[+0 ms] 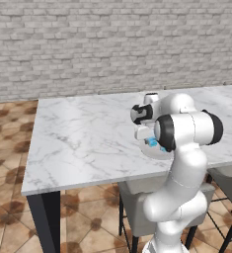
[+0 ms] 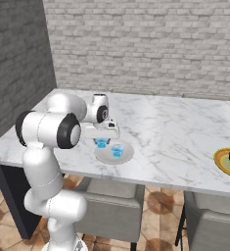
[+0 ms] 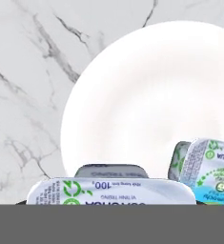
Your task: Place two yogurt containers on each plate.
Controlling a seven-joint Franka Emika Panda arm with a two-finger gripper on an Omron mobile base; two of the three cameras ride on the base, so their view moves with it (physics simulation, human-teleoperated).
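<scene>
Right under your gripper (image 2: 101, 137) the off-white plate (image 2: 126, 156) looks like smooth matte ceramic. The yogurt cup (image 3: 111, 191) at its fingertips and the second cup (image 3: 206, 164) beside it are translucent blue plastic with glossy printed foil-like lids. The countertop (image 1: 83, 133) below is polished grey-veined white marble.

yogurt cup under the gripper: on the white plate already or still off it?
Cannot tell. The gripper is shut on a light blue yogurt cup over the off-white plate's left side; contact isn't visible. A second cup stands on it.
</scene>
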